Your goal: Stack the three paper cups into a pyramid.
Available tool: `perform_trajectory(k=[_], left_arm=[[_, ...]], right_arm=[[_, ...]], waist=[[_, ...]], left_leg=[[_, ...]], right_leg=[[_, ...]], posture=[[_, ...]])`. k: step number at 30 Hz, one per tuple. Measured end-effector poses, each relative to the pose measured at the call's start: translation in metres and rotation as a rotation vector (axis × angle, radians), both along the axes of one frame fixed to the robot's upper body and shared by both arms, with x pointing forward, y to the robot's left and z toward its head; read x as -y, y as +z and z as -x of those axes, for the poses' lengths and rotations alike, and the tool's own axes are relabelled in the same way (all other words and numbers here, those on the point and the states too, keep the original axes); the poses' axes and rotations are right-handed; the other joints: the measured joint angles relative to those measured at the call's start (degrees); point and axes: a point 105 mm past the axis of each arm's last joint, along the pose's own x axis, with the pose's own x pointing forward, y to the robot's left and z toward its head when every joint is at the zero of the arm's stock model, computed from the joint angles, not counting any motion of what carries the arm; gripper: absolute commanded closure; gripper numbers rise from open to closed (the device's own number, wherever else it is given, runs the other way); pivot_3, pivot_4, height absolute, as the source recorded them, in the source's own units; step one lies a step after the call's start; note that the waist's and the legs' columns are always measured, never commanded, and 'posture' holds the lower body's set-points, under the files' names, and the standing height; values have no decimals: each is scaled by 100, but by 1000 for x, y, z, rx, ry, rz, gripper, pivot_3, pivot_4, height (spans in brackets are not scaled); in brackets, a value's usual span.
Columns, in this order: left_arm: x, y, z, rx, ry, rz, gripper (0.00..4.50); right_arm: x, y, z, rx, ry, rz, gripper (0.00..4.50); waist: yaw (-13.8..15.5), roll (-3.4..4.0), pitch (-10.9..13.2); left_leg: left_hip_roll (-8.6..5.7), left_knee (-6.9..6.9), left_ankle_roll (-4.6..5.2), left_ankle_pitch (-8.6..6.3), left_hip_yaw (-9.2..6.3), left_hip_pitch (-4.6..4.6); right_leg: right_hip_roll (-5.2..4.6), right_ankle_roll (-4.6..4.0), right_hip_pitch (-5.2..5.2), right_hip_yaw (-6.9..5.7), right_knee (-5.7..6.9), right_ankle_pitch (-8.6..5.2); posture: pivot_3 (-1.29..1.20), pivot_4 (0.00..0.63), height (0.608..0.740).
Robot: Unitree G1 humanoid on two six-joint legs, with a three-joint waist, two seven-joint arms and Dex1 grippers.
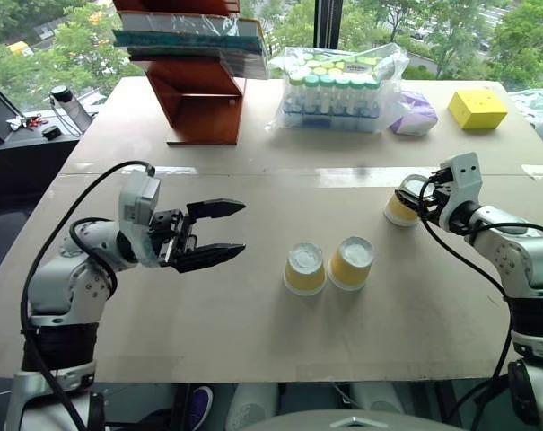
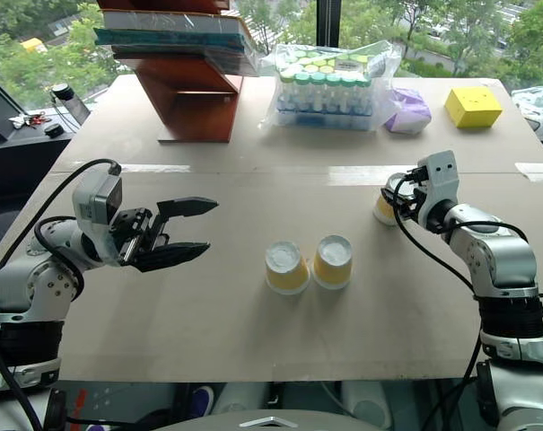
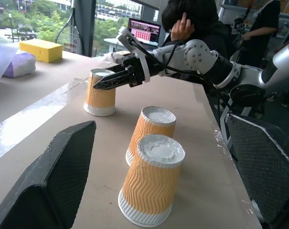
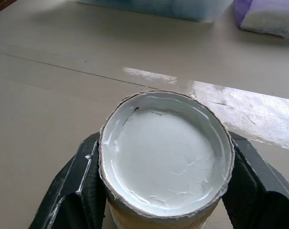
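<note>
Tan tabletop [image 1: 253,341] by windows. Your right end effector [image 4: 165,191] is clenched on one upturned paper cup [image 4: 165,157], a finger on each side. The other two cups [image 1: 304,268] [image 1: 351,262] stand upturned, touching, between both end effectors. Your left end effector [image 1: 219,233] hangs released, near nothing.

Table: wide tan cardboard-covered tabletop [image 1: 253,341], one glossy tape strip across it.
Windows: tall panes with a dark upright frame [image 1: 325,25] behind the table; green trees outside.
Light: daylight.
Side: black low ledge [image 1: 20,144] at left.
</note>
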Motion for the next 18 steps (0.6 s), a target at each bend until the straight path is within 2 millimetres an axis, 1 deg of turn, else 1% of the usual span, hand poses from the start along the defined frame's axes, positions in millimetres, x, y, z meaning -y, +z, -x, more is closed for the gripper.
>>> perform_trajectory(k=[3, 5, 6, 7, 9, 10, 12, 14, 15, 17, 18], left_arm=[[-1, -3, -2, -8, 11, -2, 0], [-2, -7, -1, -23, 3, -3, 0], [-1, -10, 0, -34, -8, -6, 0], [-2, -14, 0, -44, -9, -11, 0], [-4, -17, -1, -47, 1, -12, 0], [-5, -19, -2, -34, 7, -17, 0], [-10, -25, -6, -33, 34, -23, 0], [-12, -30, -8, -39, 44, -20, 0], [-13, -32, -7, -40, 39, -20, 0], [-16, -34, -7, -41, 37, -16, 0], [-16, -35, -7, -42, 36, -16, 0]], right_arm=[[0, 1, 1, 15, 16, 12, 2246], [1, 5, 5, 38, 39, 43, 2246], [1, 10, 8, 59, 58, 67, 2246], [-3, 19, 12, 89, 93, 84, 2246], [-18, 35, 22, 142, 185, 84, 2246], [-30, 46, 31, 165, 262, 79, 2246], [-65, 72, 62, 224, 478, 66, 2246], [-91, 92, 88, 284, 642, 65, 2246], [-100, 96, 100, 287, 702, 67, 2246], [-113, 93, 116, 258, 796, 72, 2246], [-115, 92, 118, 248, 806, 73, 2246]], waist=[[2, 1, 1], [4, 4, 3], [5, 8, 5], [5, 12, 8], [-3, 15, 9], [-8, 19, 11], [-19, 24, 15], [-7, 22, 14], [-1, 22, 14], [24, 18, 13], [30, 17, 13]], left_leg=[[0, 0, 0, 0, 1, -1], [0, 0, 0, 0, 1, -3], [0, 0, 0, 0, 2, -3], [0, 0, 0, 0, 2, -4], [2, -2, 0, 0, -1, -3], [4, -3, 0, 0, -2, -3], [12, -8, 0, 0, -5, -1], [14, -8, 0, 0, -8, -2], [14, -8, 0, 0, -8, -3], [9, -7, 0, 0, -8, -5], [5, -4, 0, 0, -8, -8]], right_leg=[[-1, 0, 0, 1, 0, 0], [-1, 0, -2, 1, -1, 0], [-2, 0, -2, 1, -1, 0], [-2, 0, -3, 2, -1, 0], [0, 0, -4, 1, 0, 0], [2, 0, -4, 0, 0, 0], [5, 0, -5, -1, 0, 0], [4, -1, -4, -6, -1, 0], [3, -1, -4, -7, -3, 0], [-6, -1, -2, -9, -6, -1], [-11, 0, -2, -9, -7, 0]], posture=[[0, 150, 740], [0, 150, 740], [0, 150, 740], [0, 150, 740], [0, 150, 740], [0, 150, 740], [0, 150, 740], [0, 150, 740], [0, 150, 740], [0, 150, 740], [0, 150, 740]])
